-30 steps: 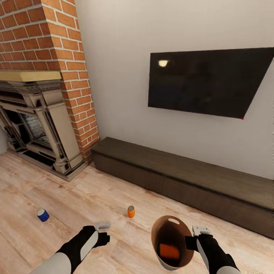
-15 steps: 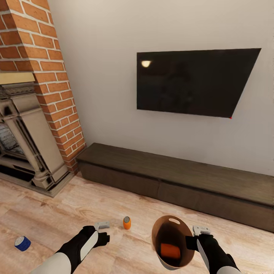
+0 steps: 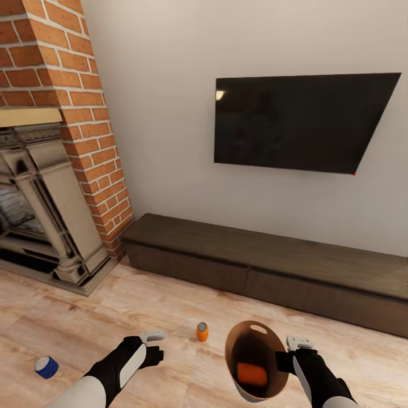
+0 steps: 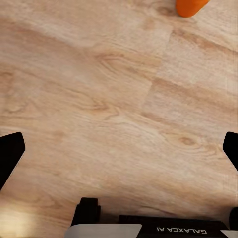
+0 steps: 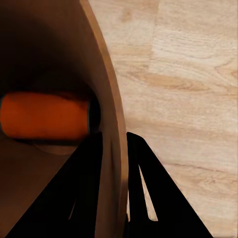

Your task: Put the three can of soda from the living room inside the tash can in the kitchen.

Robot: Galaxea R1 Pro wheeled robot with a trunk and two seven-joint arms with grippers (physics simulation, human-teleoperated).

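Observation:
In the head view my right gripper (image 3: 290,347) is shut on the rim of the tash can (image 3: 231,347), holding it above the wood floor. One orange can of soda (image 3: 251,374) lies on its side inside. A second orange can (image 3: 202,331) stands on the floor just ahead, between my arms. The dark blue can (image 3: 46,366) lies far to the left. My left gripper (image 3: 153,339) hovers open and empty left of the standing can. The left wrist view shows that can (image 4: 191,6) beyond the spread fingers (image 4: 10,153). In the right wrist view, fingers (image 5: 89,163) pinch the bin wall (image 5: 111,114) beside the can (image 5: 44,116).
A long low dark wooden bench (image 3: 272,266) runs along the wall ahead, under a wall TV (image 3: 300,122). The brick fireplace (image 3: 56,170) stands at the left. Pale wood floor (image 3: 85,317) lies between me and these.
The whole picture has shifted, so the camera has moved: first turning right, then slightly back left. Both arms hold the same pose and the bin stays gripped.

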